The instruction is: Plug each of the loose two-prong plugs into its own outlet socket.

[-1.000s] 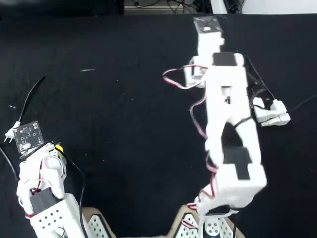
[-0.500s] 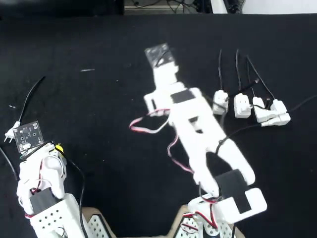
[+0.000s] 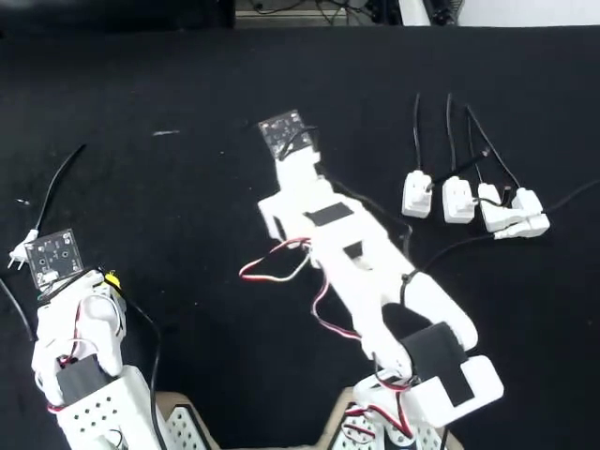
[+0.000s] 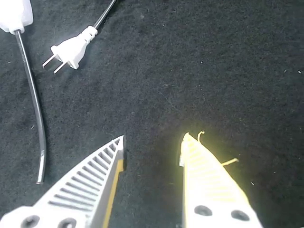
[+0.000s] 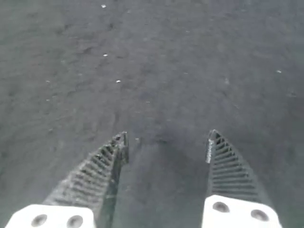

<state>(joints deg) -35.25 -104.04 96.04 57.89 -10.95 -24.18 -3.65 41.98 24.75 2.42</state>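
A loose white two-prong plug (image 4: 70, 49) lies on the black cloth with its cord running off, a little ahead of my left gripper (image 4: 153, 141), which is open and holds nothing. From above, that plug (image 3: 17, 251) sits at the table's far left edge, beside the left arm's tip (image 3: 52, 259). My right gripper (image 5: 167, 137) is open over bare black cloth; in the high view its arm stretches to the table's middle (image 3: 284, 133). Several white outlet sockets (image 3: 457, 199) stand in a row at the right, with black cords leading away from them.
Another white piece (image 4: 14, 14) with a thin grey cord (image 4: 29, 95) lies near the loose plug. A black cable (image 3: 58, 178) curves across the left side. The black cloth (image 3: 169, 187) between the arms is bare.
The right arm has swung from over the outlet row at the right to the table's middle, uncovering the sockets. The left arm has not moved.
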